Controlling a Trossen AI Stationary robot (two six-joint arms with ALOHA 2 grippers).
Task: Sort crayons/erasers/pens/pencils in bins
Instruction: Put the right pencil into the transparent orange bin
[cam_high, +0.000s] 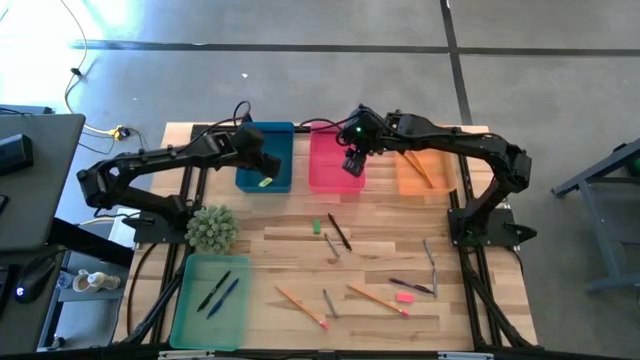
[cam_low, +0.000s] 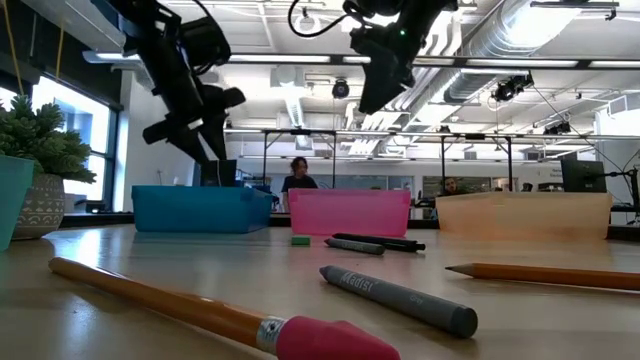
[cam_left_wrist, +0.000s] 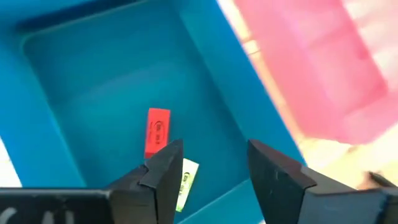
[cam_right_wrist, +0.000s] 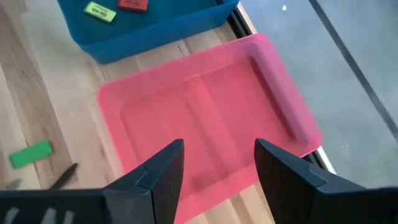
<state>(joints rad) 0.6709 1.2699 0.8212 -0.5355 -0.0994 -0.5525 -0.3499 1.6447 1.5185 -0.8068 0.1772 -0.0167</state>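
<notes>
The left gripper (cam_left_wrist: 208, 180) hangs open over the shallow blue plastic bin (cam_left_wrist: 93, 68) at the tabletop's far left, where a red eraser block (cam_left_wrist: 157, 132) and a yellow-green eraser block (cam_left_wrist: 185, 183) lie. It should rise straight up, clear of the rim. The right gripper (cam_right_wrist: 214, 171), open and empty, hovers over the pink plastic bin (cam_right_wrist: 205, 124).

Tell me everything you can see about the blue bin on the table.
The blue bin is a shallow rectangular tray that looks like smooth plastic, with low walls and rounded corners. It sits flat at the table's far edge, close beside the pink bin. Inside lie a red eraser and a yellow-green eraser. The left gripper hovers open above it, touching nothing.
</notes>
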